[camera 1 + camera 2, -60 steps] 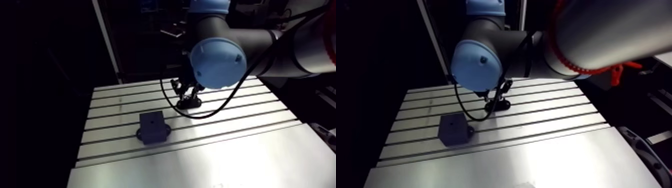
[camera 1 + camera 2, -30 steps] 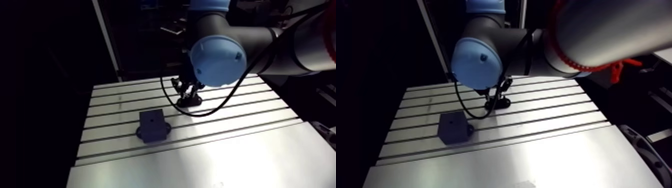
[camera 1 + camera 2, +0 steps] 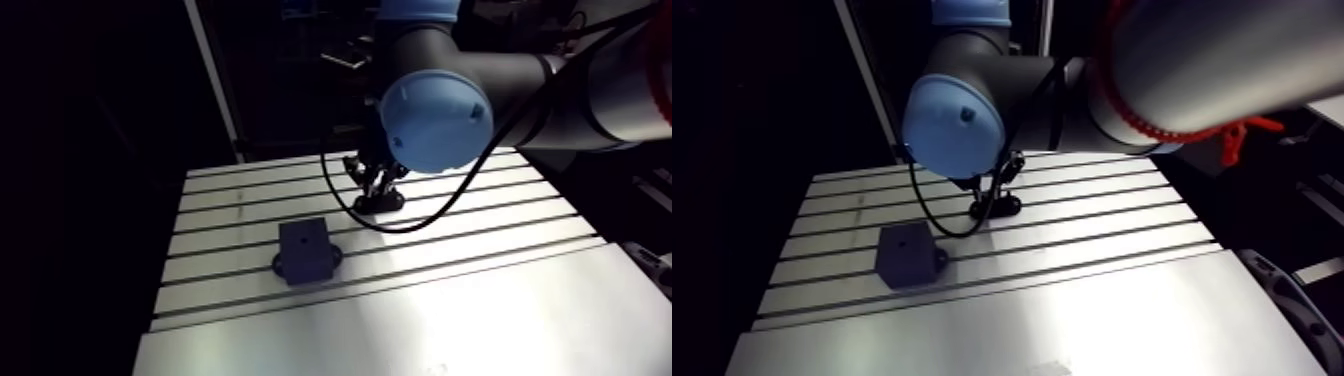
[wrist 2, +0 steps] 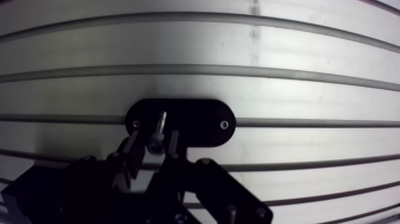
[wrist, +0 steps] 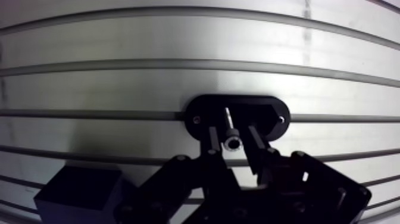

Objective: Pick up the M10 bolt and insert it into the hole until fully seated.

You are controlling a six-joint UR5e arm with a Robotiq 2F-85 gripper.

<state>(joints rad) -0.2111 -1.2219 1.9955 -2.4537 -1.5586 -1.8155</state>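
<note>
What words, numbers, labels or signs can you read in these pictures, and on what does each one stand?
None can be read: the bolt, its black holder, the dark block and the table show no legible marking.

Table (image 5: 119,36): silver-grey Al, striped w/ dark parallel slots. Oval plate (image 5: 202,110): matte black. M10 bolt (image 5: 231,134): bright silver, dark socket in head. Block (image 3: 305,250): black. Gripper (image 5: 233,146): black. Joint cap (image 3: 435,122): lt blue.
</note>
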